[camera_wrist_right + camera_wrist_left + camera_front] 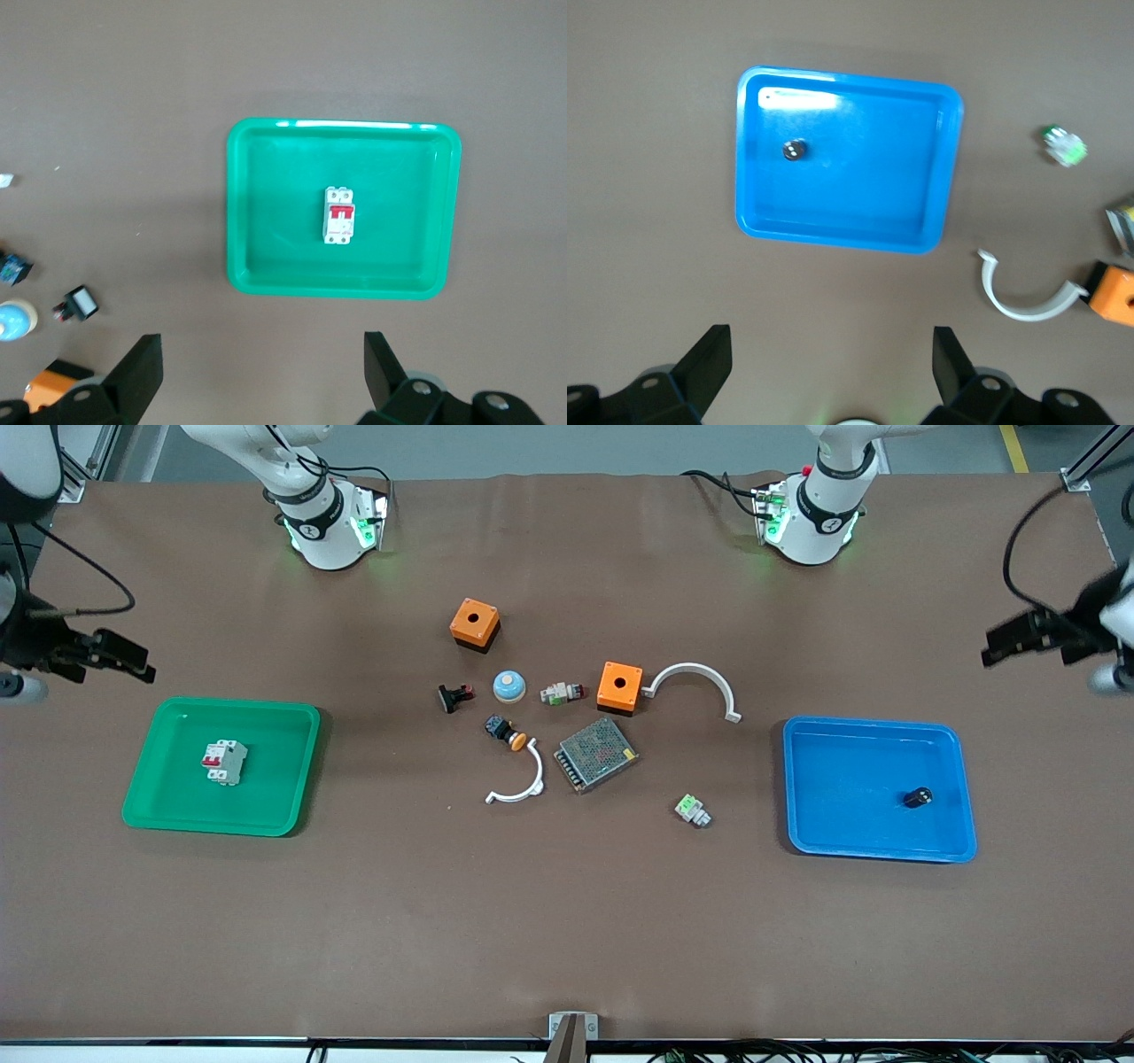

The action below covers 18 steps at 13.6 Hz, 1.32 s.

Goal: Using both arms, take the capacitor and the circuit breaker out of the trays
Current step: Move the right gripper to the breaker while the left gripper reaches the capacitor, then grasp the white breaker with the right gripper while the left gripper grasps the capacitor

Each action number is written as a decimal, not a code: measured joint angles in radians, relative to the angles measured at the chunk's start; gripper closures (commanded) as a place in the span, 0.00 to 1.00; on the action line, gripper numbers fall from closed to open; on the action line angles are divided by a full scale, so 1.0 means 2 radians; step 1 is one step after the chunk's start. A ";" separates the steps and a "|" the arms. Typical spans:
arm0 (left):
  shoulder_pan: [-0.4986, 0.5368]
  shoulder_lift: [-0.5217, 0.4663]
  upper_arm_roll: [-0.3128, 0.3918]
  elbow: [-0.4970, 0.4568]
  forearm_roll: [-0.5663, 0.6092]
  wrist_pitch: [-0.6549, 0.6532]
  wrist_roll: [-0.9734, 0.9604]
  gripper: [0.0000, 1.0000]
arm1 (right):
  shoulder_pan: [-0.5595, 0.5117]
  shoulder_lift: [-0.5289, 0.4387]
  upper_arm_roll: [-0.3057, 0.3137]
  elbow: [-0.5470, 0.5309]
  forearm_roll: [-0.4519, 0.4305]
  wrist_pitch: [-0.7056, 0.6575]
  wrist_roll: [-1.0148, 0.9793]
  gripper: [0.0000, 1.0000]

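Both pincers [833, 372] [263, 372] open, empty; breaker [225, 763] in green tray [292, 771], capacitor [918, 797] in blue tray [850, 779].

Table: a wide table [567, 921] fills almost the whole front view, covered by a plain brown mat.
Mat surface: matte and even in colour, with a faint crease running down from the middle of its top edge.
Floor: a grey floor strip [567, 447] shows above the table's top edge, with a yellow line [1013, 447] painted on it toward the left arm's end.
Frame: metal rails [1088, 460] stand at the upper corners.
Front edge: a small metal bracket [572, 1027] sits at the middle, with cables [797, 1052] bundled along the bottom.
Light: soft and even, shadows faint.
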 measured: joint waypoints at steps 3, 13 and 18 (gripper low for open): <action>0.024 0.047 0.001 -0.051 0.011 0.111 0.000 0.00 | -0.014 0.074 -0.002 0.036 0.000 0.008 0.000 0.00; 0.066 0.188 0.002 -0.167 0.038 0.366 0.001 0.12 | -0.077 0.122 0.000 -0.212 0.003 0.380 -0.048 0.00; 0.067 0.222 0.002 -0.165 0.038 0.389 0.001 0.25 | -0.076 0.183 0.006 -0.237 0.015 0.469 -0.047 0.19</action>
